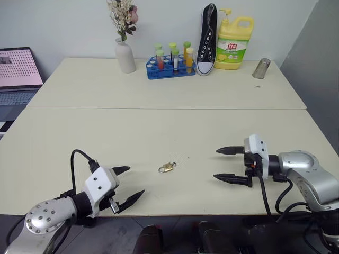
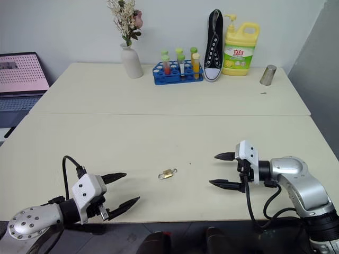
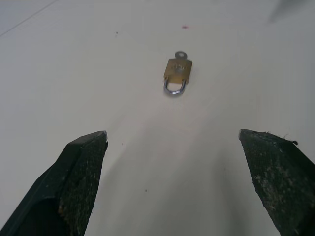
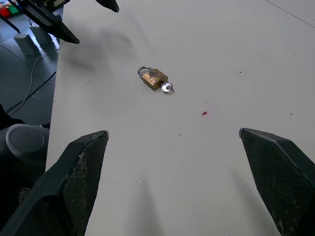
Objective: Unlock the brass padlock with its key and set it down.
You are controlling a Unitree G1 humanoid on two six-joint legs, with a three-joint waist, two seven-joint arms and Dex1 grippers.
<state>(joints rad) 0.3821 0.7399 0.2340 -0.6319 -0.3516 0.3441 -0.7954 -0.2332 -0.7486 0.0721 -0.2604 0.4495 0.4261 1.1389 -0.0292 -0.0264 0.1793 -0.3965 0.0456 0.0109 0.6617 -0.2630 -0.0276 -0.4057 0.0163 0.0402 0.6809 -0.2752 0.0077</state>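
Brass padlock (image 1: pixel 167 168) lies flat on the desk (image 1: pixel 159 132), key (image 4: pixel 167 88) in its keyhole — between both arms. Left end effector (image 1: pixel 127 189) and right end effector (image 1: pixel 229 164) gape wide, empty, aimed inward — apparently lined up for the grab.

The brass padlock (image 1: pixel 167 168) lay flat on the near half of the bench (image 1: pixel 159 132), between the left pincer (image 1: pixel 129 184) and the right pincer (image 1: pixel 223 164), apart from both. Along the far edge stood a vase (image 1: pixel 125 55), then to its right a rack of tubes (image 1: pixel 170 66), an upright shoe (image 1: pixel 208 39), a bottle (image 1: pixel 233 42) and a metal cup (image 1: pixel 261 69). A laptop (image 1: pixel 18 74) sat off the bench's left side.
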